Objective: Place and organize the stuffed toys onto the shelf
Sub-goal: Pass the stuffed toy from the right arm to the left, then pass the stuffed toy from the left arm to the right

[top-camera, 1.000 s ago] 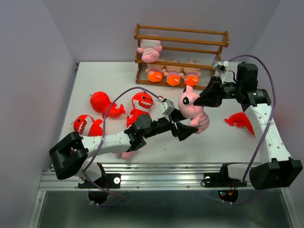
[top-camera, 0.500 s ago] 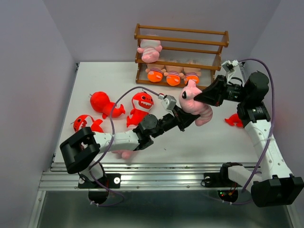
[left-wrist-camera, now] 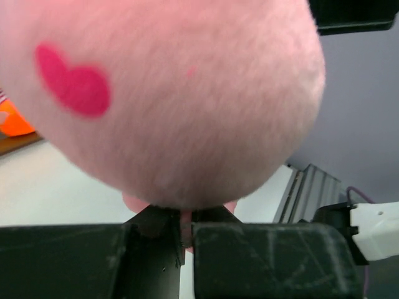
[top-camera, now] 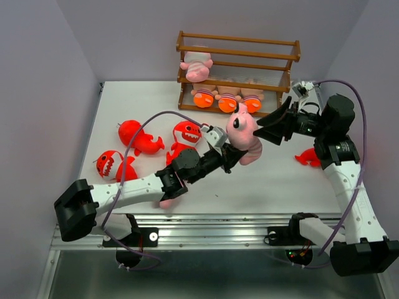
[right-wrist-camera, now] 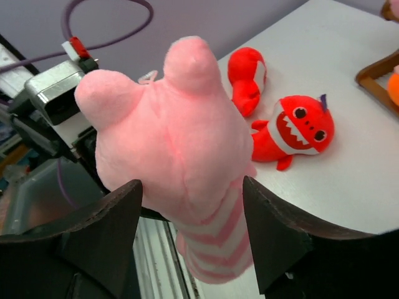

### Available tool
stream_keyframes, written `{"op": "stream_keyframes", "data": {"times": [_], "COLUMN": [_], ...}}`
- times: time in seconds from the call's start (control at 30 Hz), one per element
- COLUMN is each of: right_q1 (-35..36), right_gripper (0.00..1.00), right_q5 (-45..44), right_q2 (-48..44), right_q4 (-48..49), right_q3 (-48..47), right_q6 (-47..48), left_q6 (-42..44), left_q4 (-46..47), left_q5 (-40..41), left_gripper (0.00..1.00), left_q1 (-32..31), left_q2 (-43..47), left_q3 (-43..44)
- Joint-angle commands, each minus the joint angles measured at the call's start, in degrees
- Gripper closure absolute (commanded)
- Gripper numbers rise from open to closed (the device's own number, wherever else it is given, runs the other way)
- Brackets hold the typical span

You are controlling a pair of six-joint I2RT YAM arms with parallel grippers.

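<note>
Right now I am holding the pink striped toy [top-camera: 243, 134] in my left gripper [top-camera: 233, 154], whose jaws are pinching a fold of plush just under its head, so it is standing head up over the middle of the white table [top-camera: 268, 187]. My right gripper [top-camera: 262, 129] is spreading wide, its two fingers [right-wrist-camera: 100, 237] flanking the toy's head and striped neck. Behind, the wooden shelf [top-camera: 237, 38] is carrying a second pink toy [top-camera: 196, 67] on its middle tier and three orange-footed dolls [top-camera: 227, 101] along the bottom one. Three red sharks [top-camera: 186, 134] are lying on the table to my left, and a fourth shark [top-camera: 312, 156] is lying beside my right arm.
</note>
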State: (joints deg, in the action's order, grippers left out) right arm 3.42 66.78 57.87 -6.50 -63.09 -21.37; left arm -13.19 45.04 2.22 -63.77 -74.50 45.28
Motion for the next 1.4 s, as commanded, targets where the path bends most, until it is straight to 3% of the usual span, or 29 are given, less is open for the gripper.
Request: {"op": "stream_keyframes", "data": {"times": [0.0, 0.17, 0.4, 0.87, 1.0, 1.1, 1.13, 1.23, 1.27, 1.3, 1.37], "right_q1": [-0.08, -0.08, 0.71, 5.19, 5.19, 5.19, 5.19, 5.19, 5.19, 5.19, 5.19], "right_gripper": [0.23, 0.09, 0.09, 0.05, 0.10, 0.29, 0.48, 0.67, 0.84, 0.95, 0.99], "right_q5": [-9.11, -12.03, -10.62, -24.59, -26.79, -28.28, -28.37, -27.85, -27.67, -27.67, -27.76], "right_q2": [-0.47, -0.39, 0.58, -1.44, -1.26, -1.70, -1.88, -2.06, -2.14, -2.14, -2.23], "right_q4": [-17.92, -22.85, -29.62, -29.45, -27.17, -24.09, -23.39, -21.19, -20.84, -20.22, -19.95], "right_q3": [-6.69, -9.59, -12.50, -6.61, -5.03, -3.62, -3.27, -2.13, -1.95, -1.51, -1.25], "right_q6": [16.96, 20.39, 23.65, 24.36, 23.65, 22.69, 22.51, 21.72, 21.54, 21.45, 21.45], "left_q6": [7.56, 7.57, 5.28, -2.01, -2.89, -3.68, -4.03, -4.91, -5.09, -5.26, -6.05], "left_q4": [-13.62, -23.84, -28.25, -31.15, -31.41, -31.50, -31.41, -31.15, -30.19, -29.57, -26.51], "left_q5": [3.67, 5.16, 4.38, 3.14, 2.97, 2.70, 2.70, 2.53, 2.27, 1.92, 1.56], "left_gripper": [1.00, 1.00, 1.00, 1.00, 1.00, 1.00, 1.00, 1.00, 1.00, 0.99, 0.86], "left_q1": [0.13, 0.13, 0.13, 0.05, -0.13, -0.48, -0.65, -0.66, -0.66, -0.66, -0.57], "left_q2": [4.71, 4.01, -0.03, -11.98, -12.86, -13.13, -13.04, -12.69, -12.08, -11.72, -9.45], "left_q3": [4.55, 7.54, 11.41, 24.86, 26.35, 26.88, 26.88, 26.27, 25.40, 24.69, 21.63]}}
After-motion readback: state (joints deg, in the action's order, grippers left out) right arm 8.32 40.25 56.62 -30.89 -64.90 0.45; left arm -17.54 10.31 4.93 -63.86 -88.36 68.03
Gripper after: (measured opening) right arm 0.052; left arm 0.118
